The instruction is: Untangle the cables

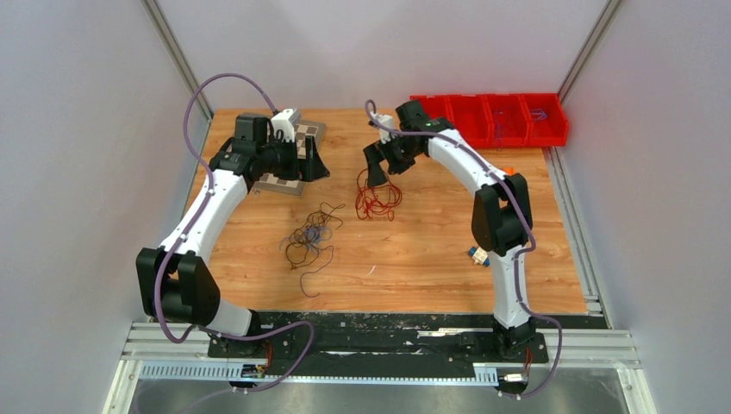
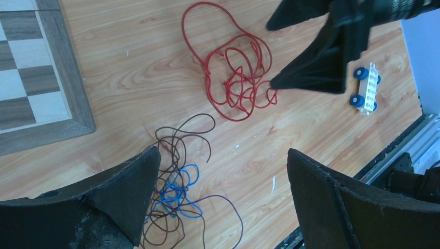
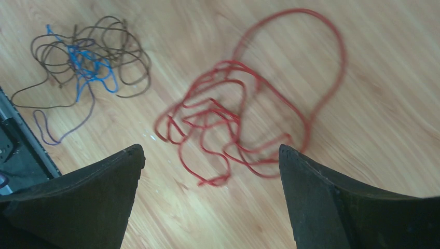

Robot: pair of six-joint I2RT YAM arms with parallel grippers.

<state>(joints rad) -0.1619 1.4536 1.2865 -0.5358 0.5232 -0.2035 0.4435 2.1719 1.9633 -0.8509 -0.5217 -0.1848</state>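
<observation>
Left claw point(image 2: 223, 155) wide, empty, by chessboard point(image 2: 31, 72); right claw point(image 3: 210, 150) wide, empty, over red cable point(image 1: 377, 200); brown-blue bundle point(image 1: 310, 237) apart, nearer, on table point(image 1: 431, 259)

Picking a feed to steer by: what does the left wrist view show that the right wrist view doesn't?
Only left wrist: the checkerboard, the blue-wheeled toy and the right gripper, open over the red cable. Only right wrist: the brown-and-blue bundle in full, nothing covering it. Both: the red cable, that bundle, the wooden table.
</observation>
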